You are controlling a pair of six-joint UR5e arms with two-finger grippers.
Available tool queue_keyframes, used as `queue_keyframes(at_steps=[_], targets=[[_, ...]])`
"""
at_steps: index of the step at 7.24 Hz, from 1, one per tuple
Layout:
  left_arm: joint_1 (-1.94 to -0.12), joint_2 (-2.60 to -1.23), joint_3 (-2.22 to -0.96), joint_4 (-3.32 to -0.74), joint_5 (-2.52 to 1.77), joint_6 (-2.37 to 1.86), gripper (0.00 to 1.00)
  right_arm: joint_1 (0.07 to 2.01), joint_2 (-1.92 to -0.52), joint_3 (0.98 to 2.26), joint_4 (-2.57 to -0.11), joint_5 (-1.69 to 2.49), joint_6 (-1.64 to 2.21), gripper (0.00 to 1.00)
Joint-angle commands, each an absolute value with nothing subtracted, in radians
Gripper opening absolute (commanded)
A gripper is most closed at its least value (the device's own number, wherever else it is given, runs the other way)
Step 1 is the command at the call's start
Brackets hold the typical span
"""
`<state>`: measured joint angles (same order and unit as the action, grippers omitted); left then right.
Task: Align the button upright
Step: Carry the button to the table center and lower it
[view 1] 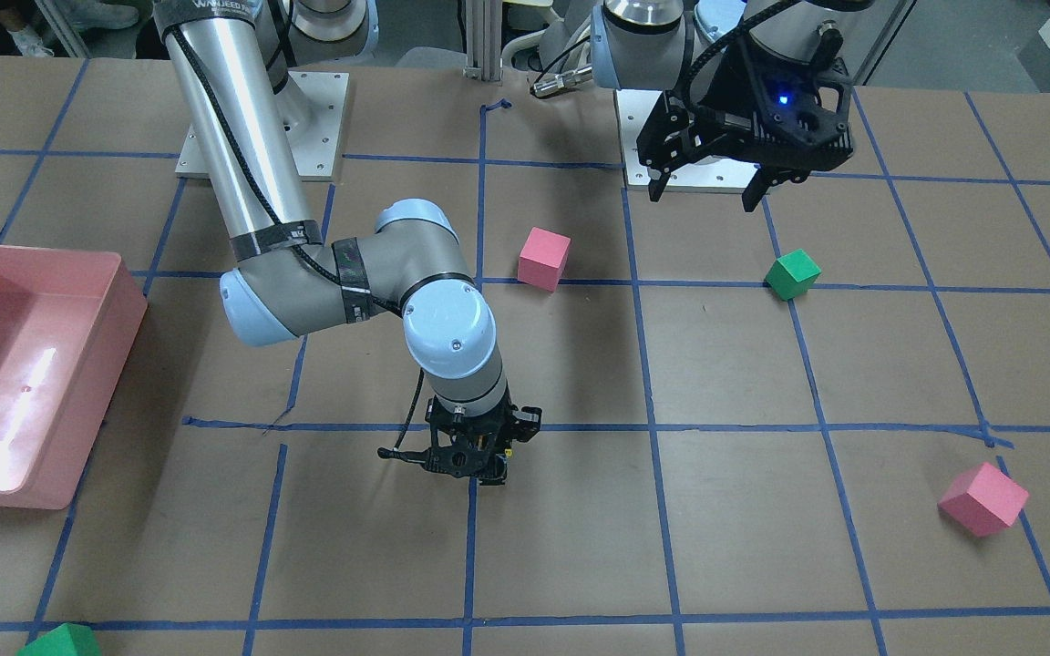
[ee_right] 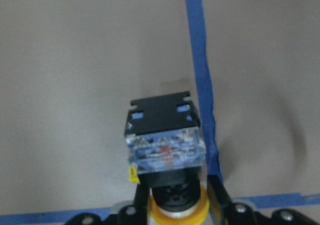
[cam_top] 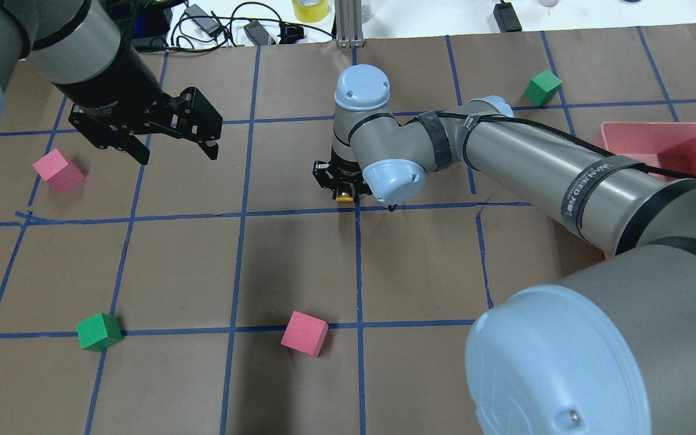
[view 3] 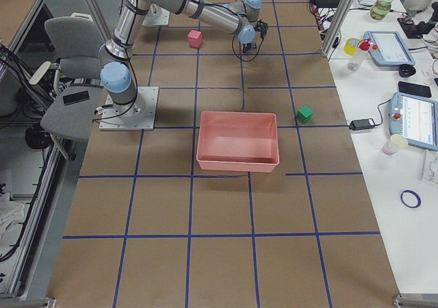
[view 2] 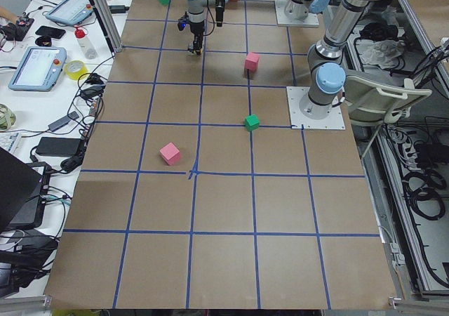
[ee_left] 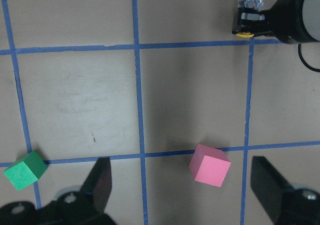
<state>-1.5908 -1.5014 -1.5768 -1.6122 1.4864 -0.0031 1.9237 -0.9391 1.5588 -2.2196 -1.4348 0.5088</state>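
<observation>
From overhead, the right gripper is standing over a tape crossing mid-table. The button is showing only its yellow cap beneath it, the wrist covering the rest. The left gripper is hanging wide open, well apart, near a pink cube. A second pink cube, a green cube, a far green cube and a pink bin are lying well away from the button.

Facing the robot, the right wrist is blocking the button almost wholly.

In the right wrist view, the narrow fingers are pinching the button's yellow cap by its sides. Its contact block is pointing away, beside the blue tape. The frame edge is cutting off the cap, and I cannot tell whether the block is touching the table.
</observation>
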Motion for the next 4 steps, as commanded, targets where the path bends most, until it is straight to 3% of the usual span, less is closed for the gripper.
queue_keyframes(at_steps=[1, 3, 4], targets=[[-1.591, -1.5, -1.578, -1.614, 1.486, -0.002, 1.0, 1.924, -0.939, 1.56, -2.22, -1.434, 0.511, 0.52], [-1.591, -1.499, -1.578, -1.614, 1.486, -0.002, 1.0, 1.924, -0.945, 1.559, -2.218, -1.434, 0.512, 1.0], [-1.591, -1.497, -1.578, -1.615, 1.486, -0.002, 1.0, 1.924, -0.951, 1.554, -2.215, -1.434, 0.515, 1.0]])
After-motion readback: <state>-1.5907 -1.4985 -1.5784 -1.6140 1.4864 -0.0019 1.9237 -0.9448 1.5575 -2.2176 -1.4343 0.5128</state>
